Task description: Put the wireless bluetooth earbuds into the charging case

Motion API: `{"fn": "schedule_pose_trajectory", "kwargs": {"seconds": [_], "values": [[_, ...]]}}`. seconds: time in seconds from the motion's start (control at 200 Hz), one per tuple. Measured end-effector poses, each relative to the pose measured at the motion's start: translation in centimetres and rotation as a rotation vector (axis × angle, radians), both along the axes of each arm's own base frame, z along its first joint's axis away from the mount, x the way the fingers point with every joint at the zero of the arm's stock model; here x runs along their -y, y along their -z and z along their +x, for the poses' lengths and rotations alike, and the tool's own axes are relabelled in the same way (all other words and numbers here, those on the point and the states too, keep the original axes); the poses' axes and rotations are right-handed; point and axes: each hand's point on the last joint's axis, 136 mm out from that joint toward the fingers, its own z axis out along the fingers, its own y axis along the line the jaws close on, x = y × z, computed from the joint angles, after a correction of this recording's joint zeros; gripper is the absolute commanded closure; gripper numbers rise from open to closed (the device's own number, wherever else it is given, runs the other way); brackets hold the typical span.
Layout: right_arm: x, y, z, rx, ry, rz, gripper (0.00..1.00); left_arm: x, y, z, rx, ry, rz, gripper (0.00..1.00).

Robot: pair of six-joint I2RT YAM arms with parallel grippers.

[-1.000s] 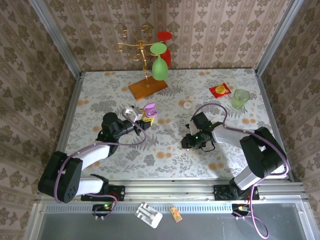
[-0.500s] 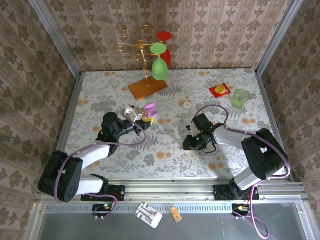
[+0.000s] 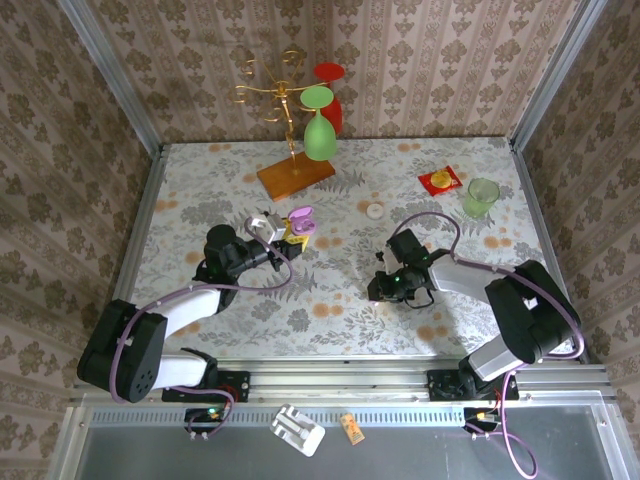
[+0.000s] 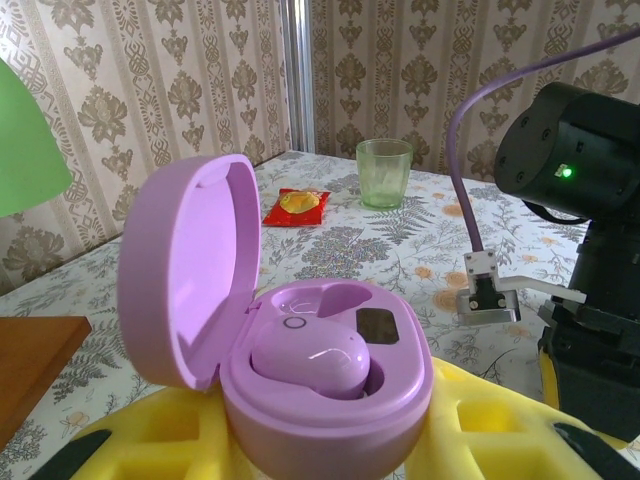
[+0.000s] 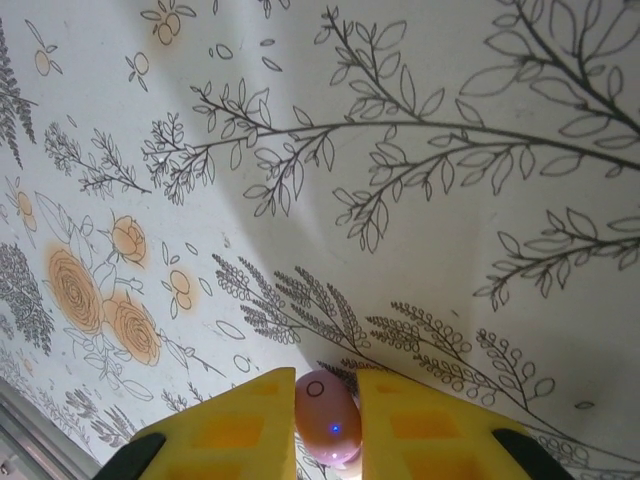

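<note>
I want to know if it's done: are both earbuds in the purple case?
No, one earbud sits in the open charging case beside an empty pocket; the second earbud is in the right gripper.

Walls (image 3: 450,60) on three sides, beige wallpaper with brown damask pattern in vertical stripes; same paper in left wrist view (image 4: 150,80). Two aluminium posts lean up along the back corners, left post (image 3: 105,70) and right post (image 3: 555,70); one post (image 4: 296,70) stands between wall panels in left wrist view. Table (image 3: 200,190) has a pale floral cover: grey leaves, orange flowers, fine line-drawn branches close up (image 5: 450,250). Metal rail (image 3: 340,378) runs along the near edge. Grey surface (image 3: 420,450) below it. Light bright, even, soft shadows.
</note>
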Motion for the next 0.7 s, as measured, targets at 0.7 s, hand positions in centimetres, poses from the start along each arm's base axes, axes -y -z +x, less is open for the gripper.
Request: {"fn": "schedule_pose_trajectory", "kwargs": {"seconds": [0.7], "values": [[-2.0, -16.0, 4.4, 0.522, 0.046, 0.179, 0.85, 0.9, -0.2, -1.0, -0.050, 0.065, -0.037, 0.77]]}}
